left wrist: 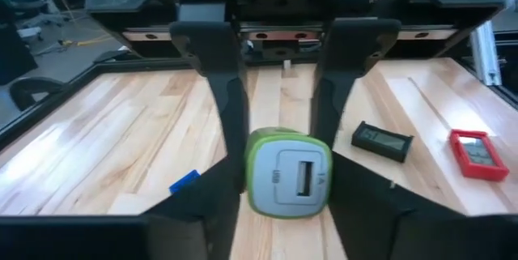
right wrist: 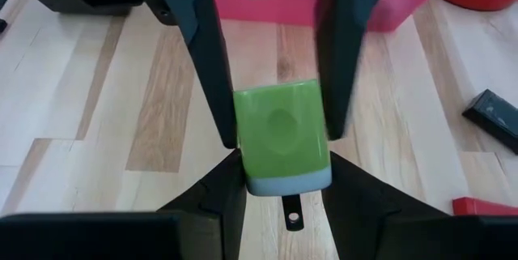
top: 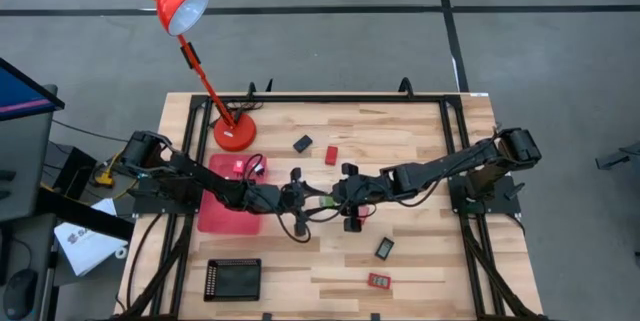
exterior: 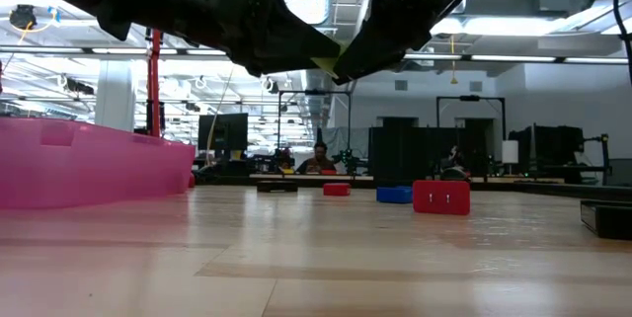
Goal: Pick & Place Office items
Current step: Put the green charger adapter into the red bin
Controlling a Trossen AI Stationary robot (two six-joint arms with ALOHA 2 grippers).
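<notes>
A small green block with a pale face hangs over the table's middle between both grippers. It also shows in the right wrist view and in the high view. My left gripper comes from the table's left and my right gripper from its right, and they meet tip to tip. Each is closed on the block. Other small pieces lie on the table: a black one, a red one, another black one and another red one. My left gripper pinches the green block's two opposite sides between its two fingers. The fingers come level from the table's left. The block is lifted clear of the table. My right gripper pinches the same block's two sides between its two fingers, slanting down from the table's right, opposite the left gripper. The low view shows the block well above the tabletop.
A pink tray lies left of the grippers with small pieces at its far corner. A black tray sits at the near left. A red desk lamp's base stands at the far left. A blue piece lies under the arms.
</notes>
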